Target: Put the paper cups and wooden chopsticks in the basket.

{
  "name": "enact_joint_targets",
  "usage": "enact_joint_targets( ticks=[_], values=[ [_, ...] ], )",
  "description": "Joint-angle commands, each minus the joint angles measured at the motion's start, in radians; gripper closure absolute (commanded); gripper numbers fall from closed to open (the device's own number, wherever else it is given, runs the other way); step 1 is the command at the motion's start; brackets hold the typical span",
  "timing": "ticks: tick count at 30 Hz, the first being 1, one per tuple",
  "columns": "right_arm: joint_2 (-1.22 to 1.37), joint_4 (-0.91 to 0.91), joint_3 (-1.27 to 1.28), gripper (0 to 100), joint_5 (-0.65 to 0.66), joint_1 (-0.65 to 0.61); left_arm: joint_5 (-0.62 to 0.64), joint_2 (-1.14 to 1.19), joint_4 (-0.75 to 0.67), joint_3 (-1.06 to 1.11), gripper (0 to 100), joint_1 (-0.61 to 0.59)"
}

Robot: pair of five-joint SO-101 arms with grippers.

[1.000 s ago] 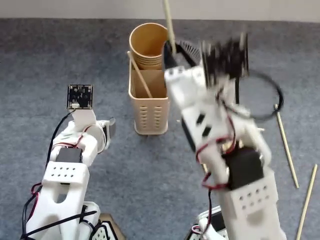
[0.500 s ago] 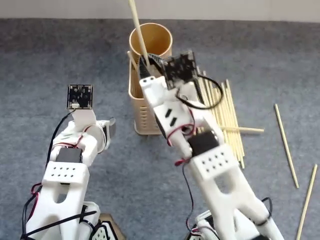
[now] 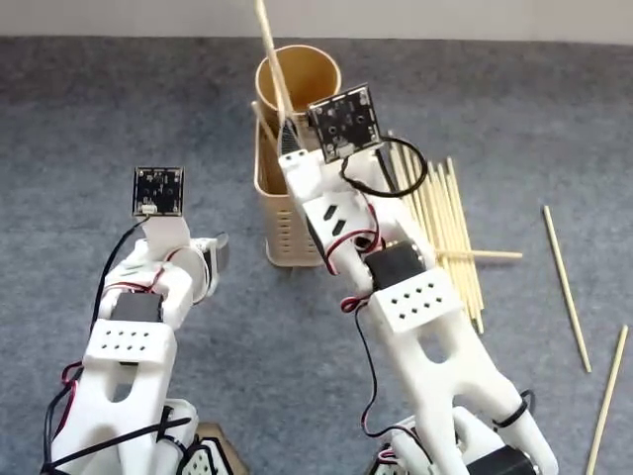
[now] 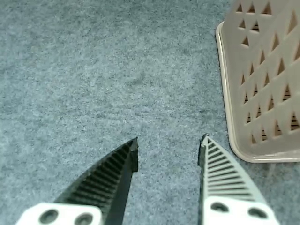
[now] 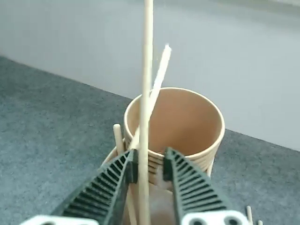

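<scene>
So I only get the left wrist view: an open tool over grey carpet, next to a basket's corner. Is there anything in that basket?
Observer: Yes. The high view shows stacked paper cups standing at the far end of the basket.
Visitor: Where's the other arm?
Observer: The right tool is above the basket, with a wooden chopstick standing upright at it.
Visitor: Any more chopsticks about?
Observer: A pile of chopsticks lies on the carpet, on the basket's other side from your arm.
</scene>
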Motion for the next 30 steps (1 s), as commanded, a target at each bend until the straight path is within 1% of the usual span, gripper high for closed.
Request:
enact_joint_targets(
  ticks=[1,11,13,15,17,18,20,22,24,27,30],
  values=[
    [-0.004,0.004,-0.036,85.2,0.012,0.013,0.0,-0.019,-0.014,-0.004,78,0.01],
    [-0.002,0.025,-0.007,85.3,0.015,0.015,0.0,-0.019,-0.015,-0.004,78,0.01],
    [-0.002,0.027,0.001,85.3,0.035,0.016,0.0,-0.021,-0.015,-0.007,78,0.001],
    [-0.004,0.048,0.001,85.3,0.08,0.024,-0.014,-0.03,-0.014,-0.019,78,-0.071],
    [-0.024,0.102,-0.048,85.3,0.103,0.038,-0.038,-0.021,-0.006,-0.097,78,-0.171],
    [-0.042,0.171,-0.09,85.3,0.106,0.048,-0.038,-0.018,0.032,-0.15,78,-0.217],
    [-0.074,0.371,-0.216,85.3,0.104,0.076,-0.058,0.016,0.164,-0.259,78,-0.268],
    [-0.084,0.584,-0.372,85.3,0.103,0.108,-0.1,0.101,0.322,-0.417,78,-0.266],
    [-0.074,0.76,-0.509,85.3,0.1,0.154,-0.118,0.229,0.459,-0.604,78,-0.266],
    [-0.077,0.946,-0.651,85.3,0.106,0.223,-0.146,0.475,0.634,-0.923,78,-0.266],
    [-0.09,1.049,-0.67,85.3,0.107,0.315,-0.153,0.762,0.796,-1.251,78,-0.228]
  ],
)
